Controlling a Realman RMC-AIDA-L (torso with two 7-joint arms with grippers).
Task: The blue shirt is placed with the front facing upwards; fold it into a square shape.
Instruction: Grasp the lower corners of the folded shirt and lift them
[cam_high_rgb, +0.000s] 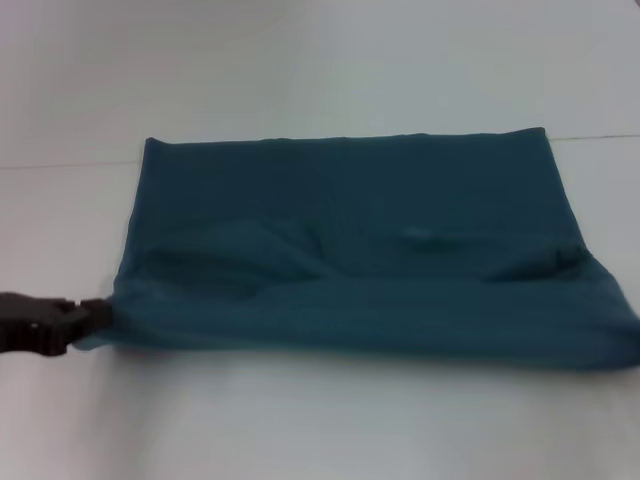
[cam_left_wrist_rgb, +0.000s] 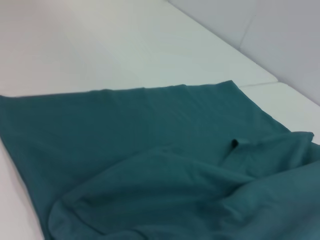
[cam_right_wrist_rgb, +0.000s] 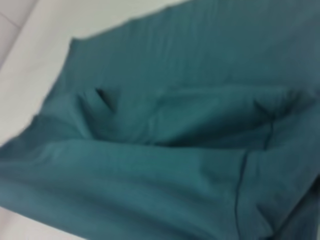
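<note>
The blue shirt lies on the white table as a wide, plain teal rectangle, with its near part doubled over in a loose fold. No print or collar shows. My left gripper comes in low from the left edge of the head view and is shut on the shirt's near left corner. The left wrist view shows the shirt with a rumpled upper layer. The right wrist view is filled by the shirt at close range. My right gripper shows in no view; the shirt's near right corner runs to the head view's edge.
A seam in the table runs across behind the shirt's far edge. White table surface extends in front of the shirt and beyond it. A pale wall rises past the table edge in the left wrist view.
</note>
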